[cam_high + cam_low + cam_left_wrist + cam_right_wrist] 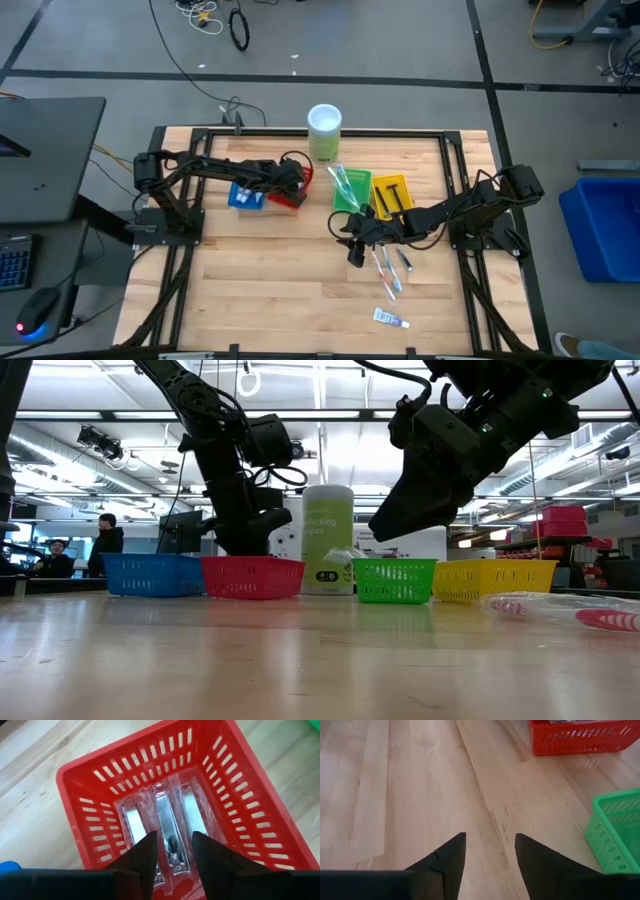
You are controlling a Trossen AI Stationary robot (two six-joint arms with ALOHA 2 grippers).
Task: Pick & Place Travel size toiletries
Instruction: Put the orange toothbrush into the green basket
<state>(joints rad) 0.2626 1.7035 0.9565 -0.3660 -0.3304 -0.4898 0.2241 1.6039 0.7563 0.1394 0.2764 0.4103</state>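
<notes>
My left gripper (pixel 174 856) (pixel 297 181) is open and reaches down into the red tray (pixel 239 795) (pixel 290 190). Three silvery clear-wrapped toiletries (pixel 167 817) lie flat, side by side, on the tray's floor. The fingers stand on either side of the middle one. My right gripper (pixel 490 855) (pixel 353 240) is open over bare wood near the table's middle. Several more toiletries (pixel 388 268) lie on the table just right of it, and a white tube (pixel 390 318) lies nearer the front edge.
A blue tray (pixel 243 196) stands left of the red one. A green tray (pixel 348 190) and a yellow tray (pixel 392 192) with items stand to its right. A pale green cylinder (pixel 324 130) stands behind them. People sit in the room beyond the table (pixel 105 540).
</notes>
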